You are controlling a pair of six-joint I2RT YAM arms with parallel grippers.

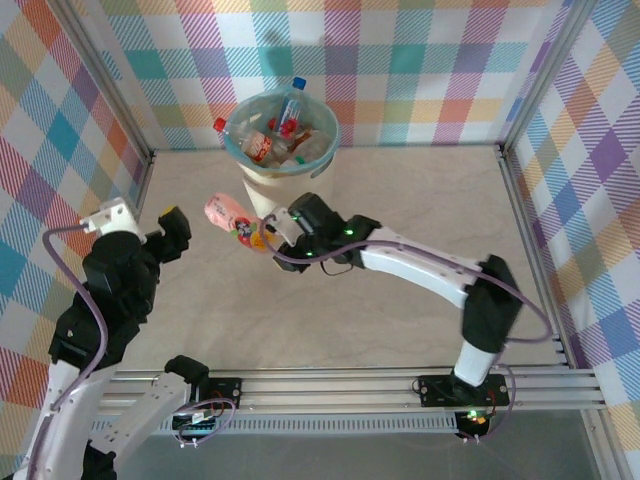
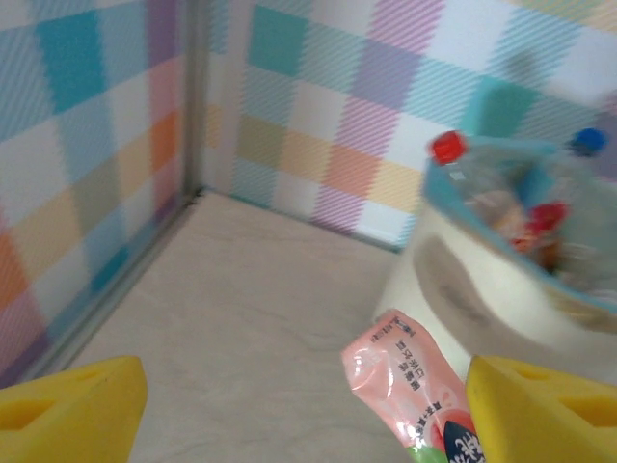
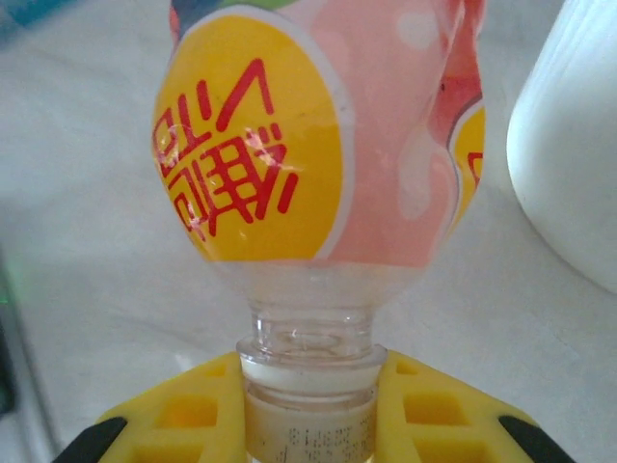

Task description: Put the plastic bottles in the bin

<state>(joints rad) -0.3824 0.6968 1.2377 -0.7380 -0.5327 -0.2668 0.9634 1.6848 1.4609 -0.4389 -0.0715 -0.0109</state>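
Observation:
A plastic bottle (image 1: pixel 228 215) with a pink and yellow label hangs above the table beside the bin's foot. My right gripper (image 1: pixel 268 235) is shut on its cream-capped neck; in the right wrist view the bottle (image 3: pixel 318 145) rises from between the yellow fingers of the right gripper (image 3: pixel 308 415). My left gripper (image 1: pixel 145 218) stands open just left of the bottle's base. In the left wrist view the bottle (image 2: pixel 405 386) lies close to the right-hand finger of the left gripper (image 2: pixel 308 415), apart from it. The cream bin (image 1: pixel 262 185) with teal liner holds several bottles (image 1: pixel 290 120).
The bin's white wall (image 3: pixel 569 145) stands right beside the held bottle. Checked walls with metal frame posts (image 1: pixel 150 165) enclose the table on three sides. A rail (image 1: pixel 350 385) with the arm bases runs along the near edge.

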